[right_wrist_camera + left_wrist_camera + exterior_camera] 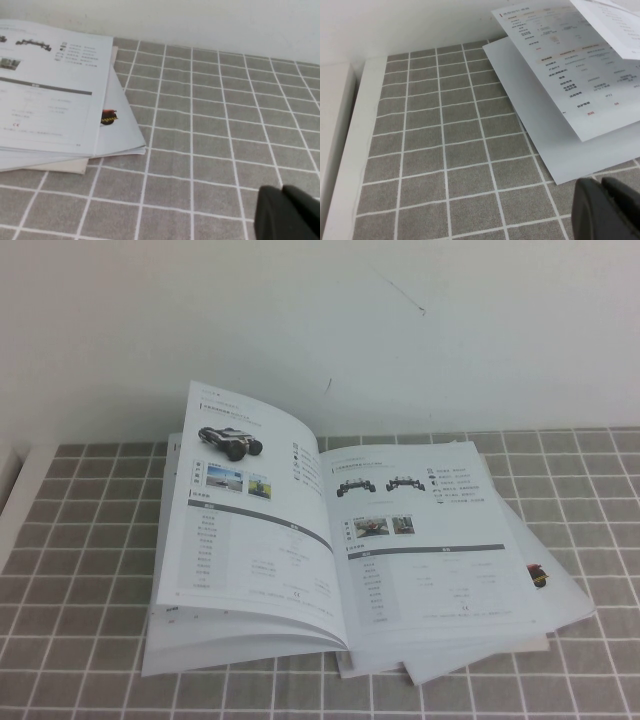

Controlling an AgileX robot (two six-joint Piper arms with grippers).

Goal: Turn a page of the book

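Observation:
The book (330, 550) lies open on the grey tiled cloth, its two top pages showing vehicle photos, small text and grey bands. The left leaves arch up a little. The page with the red checker and logos is partly hidden. Neither arm shows in the high view. My left gripper (607, 210) is shut and empty, well above the cloth just off the book's left corner (560, 120). My right gripper (287, 212) is shut and empty over bare cloth, well to the right of the book's right edge (60, 110).
A white wall (320, 330) rises right behind the book. A white border (355, 150) edges the cloth on the left. Loose lower leaves fan out at the book's right front corner (540, 575). Grey tiled cloth (215, 125) stretches to the right.

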